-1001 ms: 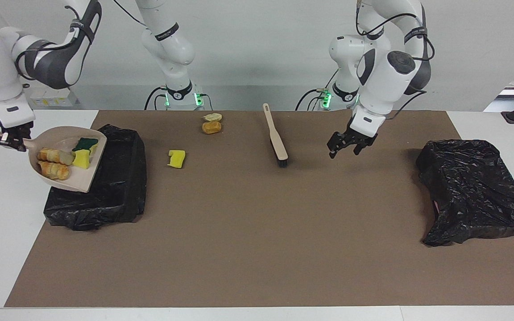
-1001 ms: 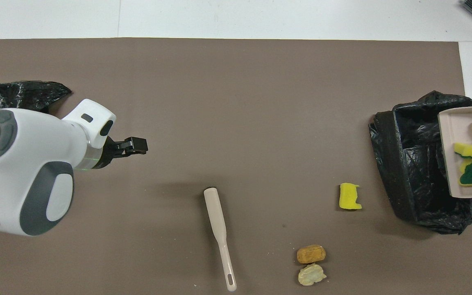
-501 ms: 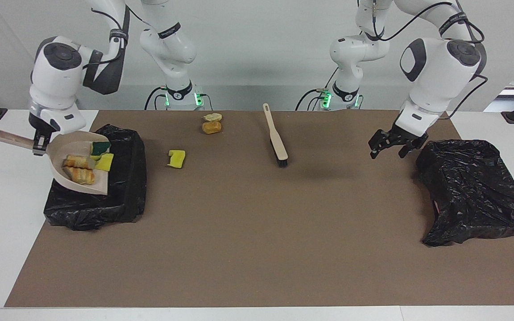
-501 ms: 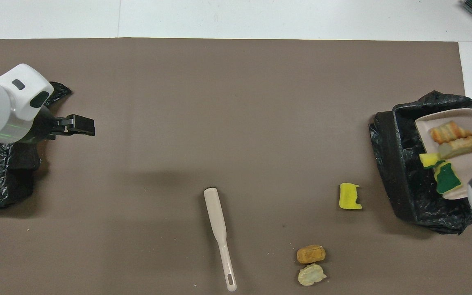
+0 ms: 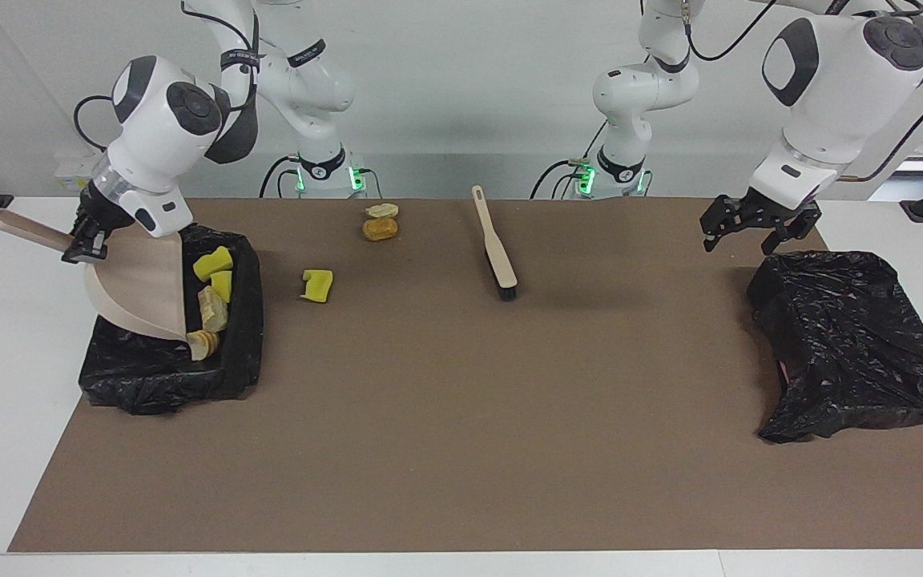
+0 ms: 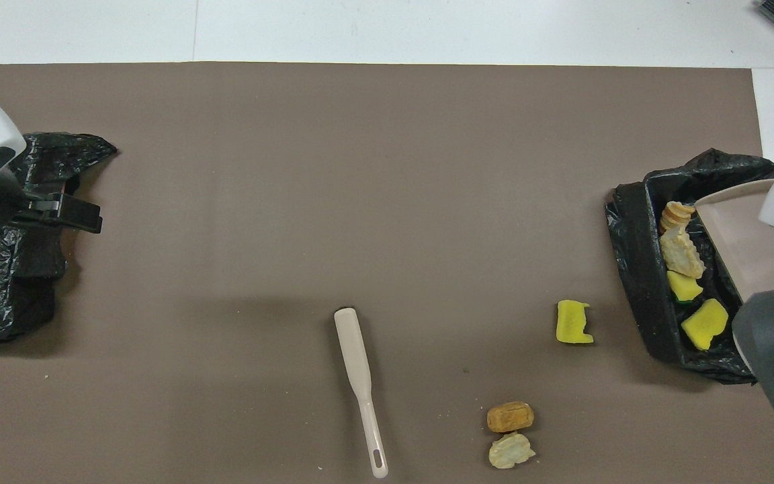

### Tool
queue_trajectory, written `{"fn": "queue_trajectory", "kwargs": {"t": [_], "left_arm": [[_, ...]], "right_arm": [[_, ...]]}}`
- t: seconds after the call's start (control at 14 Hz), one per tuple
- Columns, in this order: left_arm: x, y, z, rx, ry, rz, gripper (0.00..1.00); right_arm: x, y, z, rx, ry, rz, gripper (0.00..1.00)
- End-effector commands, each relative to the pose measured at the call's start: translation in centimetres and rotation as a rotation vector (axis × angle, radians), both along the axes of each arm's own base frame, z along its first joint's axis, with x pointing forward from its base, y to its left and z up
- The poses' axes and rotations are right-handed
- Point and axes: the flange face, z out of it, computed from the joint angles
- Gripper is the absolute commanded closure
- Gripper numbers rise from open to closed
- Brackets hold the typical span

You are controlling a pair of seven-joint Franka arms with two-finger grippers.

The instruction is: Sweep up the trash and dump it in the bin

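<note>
Four pieces of trash lay in the bin under a steeply tipped dustpan, three more still out on the table.

On the table (image 5: pixel 461 481), a crumpled black bag (image 5: pixel 854 344) sat at the left arm's end, and the left hand (image 5: pixel 758 227) hung empty above it, fingers spread. The black-lined bin (image 5: pixel 241 353) stood at the right arm's end; the right hand (image 5: pixel 81 240) gripped the dustpan (image 5: pixel 141 288) by its handle over it. A brush (image 5: pixel 495 252) lay mid-table. Two yellow sponges (image 5: pixel 213 263) and two beige chunks (image 5: pixel 213 308) sat inside the bin, a yellow sponge piece (image 5: pixel 317 285) lay beside it, and an orange-brown chunk (image 5: pixel 380 229) touching a pale chunk (image 5: pixel 382 211) lay nearer the robots.
</note>
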Motion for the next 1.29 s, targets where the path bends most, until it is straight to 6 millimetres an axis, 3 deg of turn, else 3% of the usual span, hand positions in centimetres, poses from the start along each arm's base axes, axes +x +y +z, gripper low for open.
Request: {"fn": "queue_trajectory", "kwargs": {"t": [0.0, 0.14, 0.36, 0.57, 0.79, 0.86, 1.07, 1.22], "left_arm": [[0.1, 1.6, 0.3, 0.016, 0.0, 0.001, 0.0], [0.1, 1.4, 0.3, 0.016, 0.0, -0.001, 0.0], [0.1, 1.0, 0.3, 0.016, 0.0, -0.008, 0.0], [0.1, 1.7, 0.3, 0.016, 0.0, 0.004, 0.0], [0.1, 0.3, 0.4, 0.016, -0.001, -0.022, 0.0], [0.1, 1.0, 0.6, 0.016, -0.004, -0.011, 0.0], [0.3, 2.5, 0.9, 0.015, -0.016, 0.007, 0.0], [0.4, 2.1, 1.0, 0.017, -0.024, -0.01, 0.0]], "right_arm": [[0.0, -0.1, 3.0, -0.053, -0.034, -0.033, 1.0], [0.2, 0.1, 5.4, -0.051, -0.063, -0.063, 1.0], [0.9, 3.0, 7.4, 0.049, -0.122, -0.102, 1.0], [2.1, 5.2, 7.0, 0.201, -0.209, -0.203, 1.0], [3.4, 8.3, 6.5, 0.374, -0.332, -0.379, 1.0], [4.2, 10.0, 5.2, 0.412, -0.336, -0.452, 1.0], [8.7, 18.5, 1.4, 0.512, -0.44, -0.701, 1.0], [11.1, 23.0, -1.2, 0.589, -0.503, -0.861, 1.0]]}}
